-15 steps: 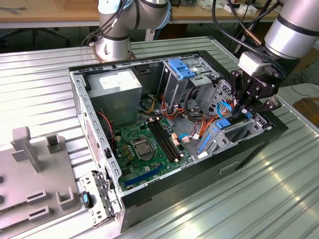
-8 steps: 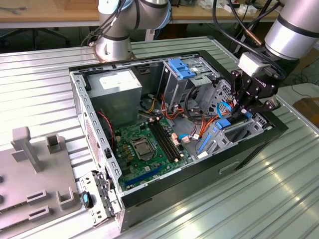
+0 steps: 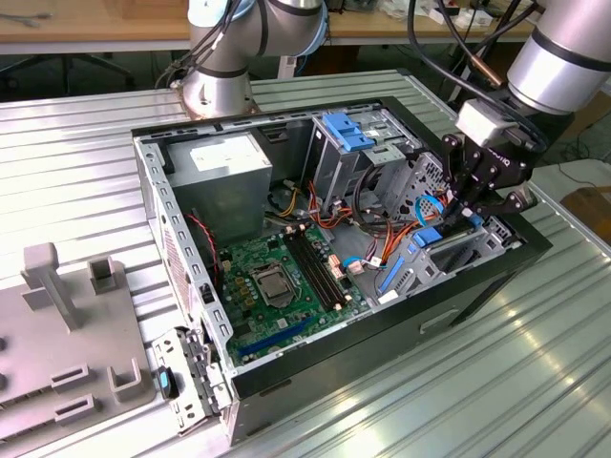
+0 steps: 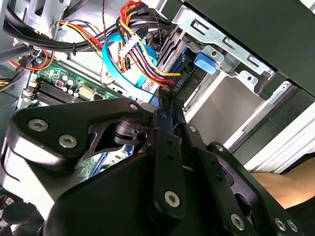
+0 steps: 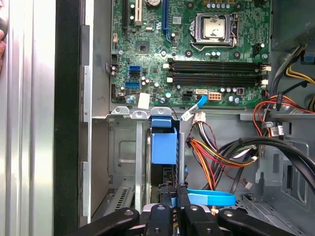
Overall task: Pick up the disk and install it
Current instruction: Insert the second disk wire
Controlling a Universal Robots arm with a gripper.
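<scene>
One disk (image 5: 163, 145) standing on edge in the drive bay (image 5: 123, 162) of an open case (image 3: 315, 361), at the end on the exterior view's right.

Gripper (image 3: 473, 205) lowered into that same corner and, in the first wrist view, poised right at the disk's near edge. Impossible to tell whether clenched on the disk or released, with the point of contact masked by the tool's own black linkage. Most of the disk's body hidden between the bay's metal walls, leaving on show a blue rail and a sliver of silvery side. Orange, red and yellow cables (image 5: 216, 152) and a flat blue one just beside it, partly cut off by the gripper. Green motherboard (image 3: 277, 277) on the case floor beyond the bay.
</scene>
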